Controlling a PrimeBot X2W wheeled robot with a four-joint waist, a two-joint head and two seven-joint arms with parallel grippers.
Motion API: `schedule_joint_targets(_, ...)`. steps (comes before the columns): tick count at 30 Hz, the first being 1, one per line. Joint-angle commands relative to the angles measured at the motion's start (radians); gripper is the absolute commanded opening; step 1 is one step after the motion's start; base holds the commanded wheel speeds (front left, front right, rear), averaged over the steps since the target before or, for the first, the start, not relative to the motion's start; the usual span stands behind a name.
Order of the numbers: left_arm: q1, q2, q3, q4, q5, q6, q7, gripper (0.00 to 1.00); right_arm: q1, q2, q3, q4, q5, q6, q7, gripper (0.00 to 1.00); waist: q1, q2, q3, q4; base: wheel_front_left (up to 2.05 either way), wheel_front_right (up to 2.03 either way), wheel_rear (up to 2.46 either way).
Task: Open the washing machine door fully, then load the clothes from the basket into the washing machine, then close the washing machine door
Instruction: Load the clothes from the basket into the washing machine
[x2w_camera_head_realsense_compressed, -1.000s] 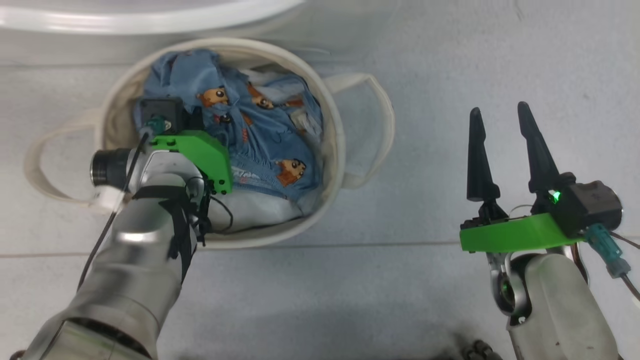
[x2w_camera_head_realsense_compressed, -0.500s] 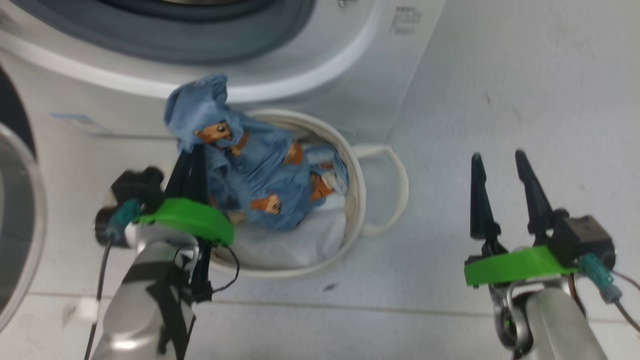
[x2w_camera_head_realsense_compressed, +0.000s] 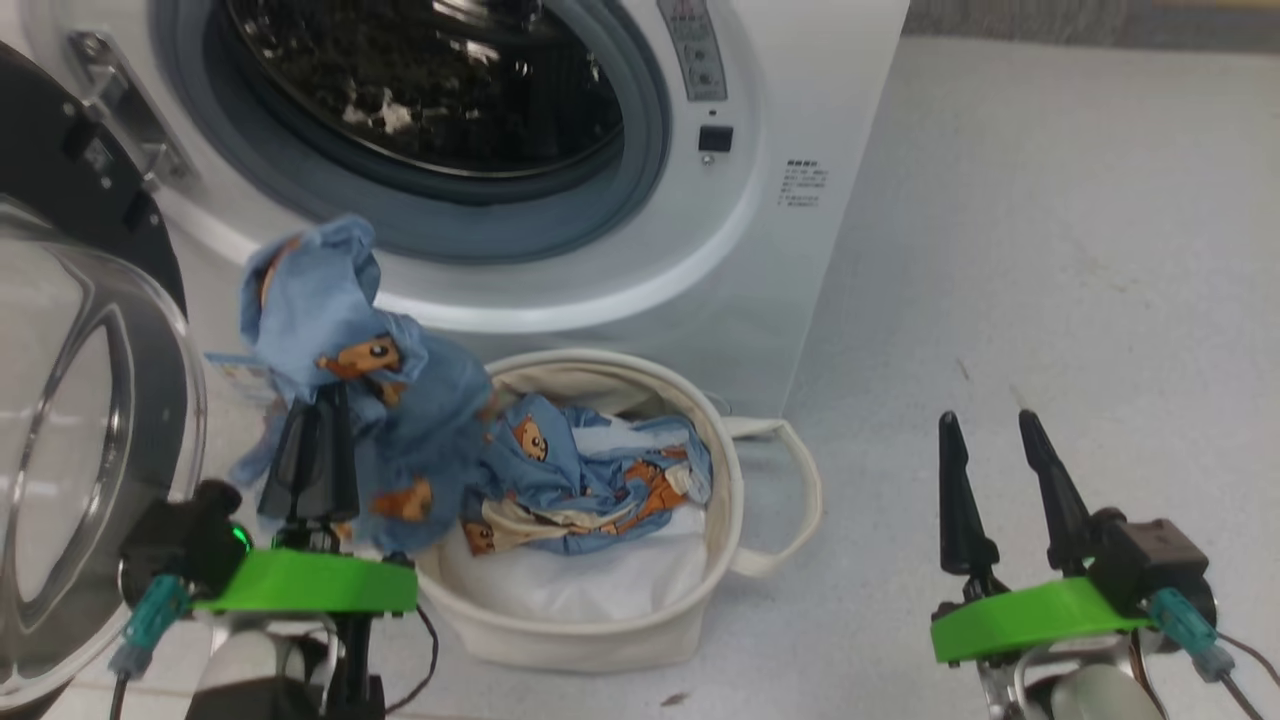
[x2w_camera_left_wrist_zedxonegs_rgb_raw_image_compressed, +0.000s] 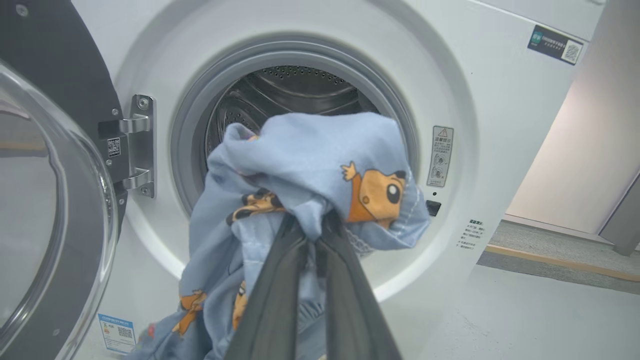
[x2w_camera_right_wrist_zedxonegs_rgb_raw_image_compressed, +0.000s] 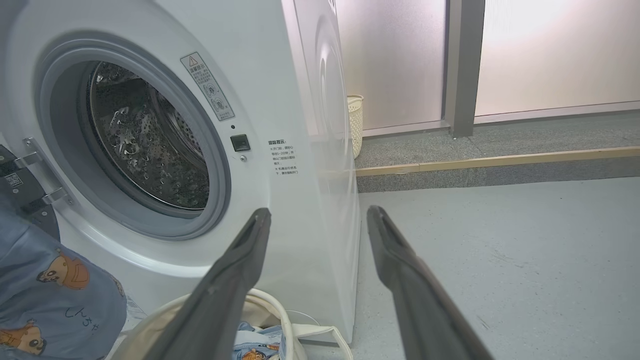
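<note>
- Left gripper (x2w_camera_left_wrist_zedxonegs_rgb_raw_image_compressed: 309, 227) is pinching a blue garment (x2w_camera_left_wrist_zedxonegs_rgb_raw_image_compressed: 320, 155), its jaws all but shut on a bunched fold.
- The garment is hanging down from the pinch, so its long axis is running top to bottom. Its tail is trailing toward the basket (x2w_camera_head_realsense_compressed: 735, 490), where the other clothes (x2w_camera_head_realsense_compressed: 600, 480) are lying on a white liner. Cannot tell whether the tail is clear of them or caught among them.
- Washing machine (x2w_camera_head_realsense_compressed: 790, 150) is standing just behind the basket. Its door (x2w_camera_head_realsense_compressed: 100, 400) is standing open on the robot's left, with the glass bowl close beside the left arm.
- Drum (x2w_camera_left_wrist_zedxonegs_rgb_raw_image_compressed: 295, 95) is lying straight ahead of the left jaws and above them, with the bunched cloth between.
- Right gripper (x2w_camera_head_realsense_compressed: 985, 422) is waiting well apart to the right, fingers spread wide and holding nothing.
- Judgement: the left arm is the nearer one and is already lining up with the opening. The carry is looking like forward and up, and the hanging tail is the part likely to be dragging on the lower lip.
</note>
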Motion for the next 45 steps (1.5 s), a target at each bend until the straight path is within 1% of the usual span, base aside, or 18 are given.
schedule_joint_targets(1, -0.022, 0.013, 0.033, -0.05, -0.006, -0.001, -0.012, 0.0, -0.01, -0.002, 0.026, -0.028, 0.008, 0.001, -0.005, 1.0, 0.0001, -0.0001, -0.018, -0.003, 0.0, 0.0, 0.0)
schedule_joint_targets(4, 0.005, 0.013, 0.03, -0.078, -0.021, 0.007, -0.012, 0.0, 0.0, -0.002, 0.028, -0.028, 0.013, 0.001, -0.005, 1.0, 0.0001, -0.0001, -0.031, -0.008, 0.0, 0.0, 0.0)
schedule_joint_targets(13, 0.036, 0.013, 0.015, -0.091, -0.038, 0.019, -0.012, 0.0, 0.009, -0.002, 0.026, -0.032, 0.022, 0.001, -0.005, 1.0, 0.0001, -0.0001, -0.041, -0.025, 0.0, 0.0, 0.0)
schedule_joint_targets(23, 0.022, 0.012, 0.002, -0.086, -0.035, 0.027, -0.012, 0.0, -0.004, -0.002, 0.033, -0.035, 0.026, 0.001, -0.005, 1.0, 0.0001, -0.0001, -0.007, -0.048, 0.0, 0.0, 0.0)
schedule_joint_targets(26, -0.003, 0.012, 0.013, -0.059, -0.073, 0.029, -0.012, 0.0, -0.013, -0.002, 0.031, -0.041, 0.027, 0.001, -0.005, 1.0, 0.0001, -0.0001, 0.02, -0.056, 0.0, 0.0, 0.0)
schedule_joint_targets(33, -0.145, 0.012, 0.053, 0.011, -0.043, 0.01, -0.012, 0.0, -0.054, -0.002, 0.03, -0.059, 0.017, 0.001, -0.005, 1.0, 0.0001, -0.0001, 0.131, -0.087, 0.0, 0.0, 0.0)
schedule_joint_targets(38, -0.297, 0.012, 0.119, 0.073, -0.034, -0.008, -0.012, 0.0, -0.095, -0.002, 0.031, -0.077, 0.009, 0.001, -0.005, 1.0, 0.0001, -0.0001, 0.24, -0.114, 0.0, 0.0, 0.0)
schedule_joint_targets(39, -0.297, 0.012, 0.119, 0.073, -0.034, -0.008, -0.012, 0.0, -0.095, -0.002, 0.031, -0.077, 0.009, 0.001, -0.005, 1.0, 0.0001, -0.0001, 0.24, -0.114, 0.0, 0.0, 0.0)
schedule_joint_targets(41, -0.368, 0.013, 0.148, 0.101, -0.013, -0.018, -0.012, 0.0, -0.116, -0.002, 0.035, -0.089, 0.009, 0.001, -0.005, 1.0, 0.0001, -0.0001, 0.287, -0.129, 0.0, 0.0, 0.0)
schedule_joint_targets(45, -0.523, 0.041, 0.169, 0.171, 0.036, -0.034, -0.012, 0.0, -0.156, -0.002, 0.043, -0.11, 0.015, 0.001, -0.005, 1.0, 0.0001, -0.0001, 0.378, -0.157, 0.0, 0.0, 0.0)
